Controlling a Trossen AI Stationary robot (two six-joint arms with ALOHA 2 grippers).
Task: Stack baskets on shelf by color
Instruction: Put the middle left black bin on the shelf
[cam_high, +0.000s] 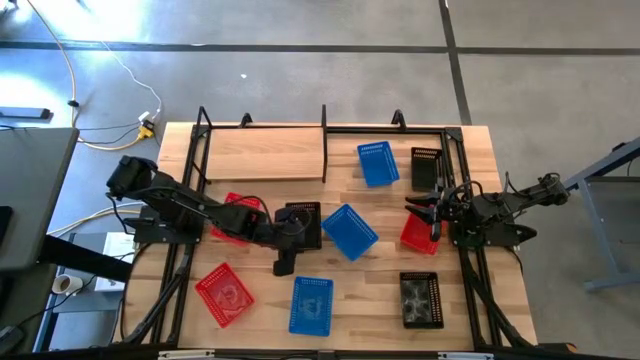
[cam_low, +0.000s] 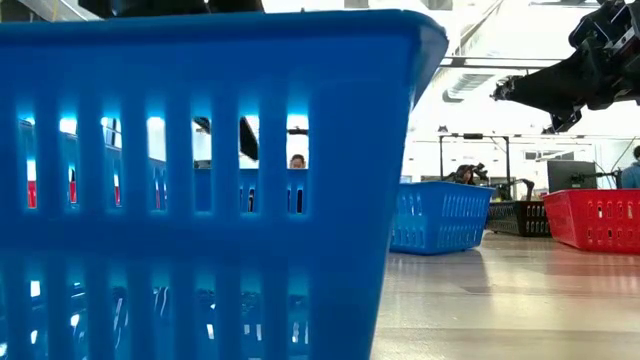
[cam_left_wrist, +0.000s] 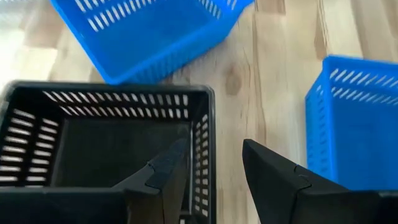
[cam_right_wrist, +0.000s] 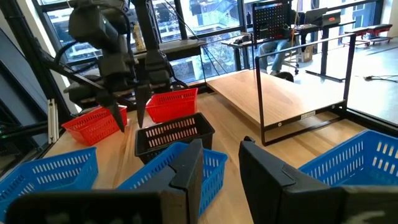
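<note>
A black basket (cam_high: 303, 222) (cam_left_wrist: 93, 137) rests on its base at mid table. My left gripper (cam_high: 287, 252) (cam_left_wrist: 214, 149) (cam_right_wrist: 129, 121) hovers open over its near wall (cam_left_wrist: 208, 134), one finger above the inside and one above the outside, touching nothing. My right gripper (cam_high: 425, 212) (cam_right_wrist: 221, 152) waits open and level at the right, over a red basket (cam_high: 418, 234). Blue baskets (cam_high: 349, 231) (cam_high: 310, 305) (cam_high: 378, 163), red baskets (cam_high: 224, 293) (cam_high: 235, 215) and black baskets (cam_high: 421, 298) (cam_high: 425, 165) sit scattered on the table. The shelf (cam_high: 262, 155) lies at the far left.
The shelf's black tubing and upright divider (cam_high: 324, 140) stand along the far edge. Black frame rails (cam_high: 180, 270) (cam_high: 470, 280) run down both sides of the table. One blue basket (cam_low: 200, 180) fills most of the low view. People sit at desks in the room beyond.
</note>
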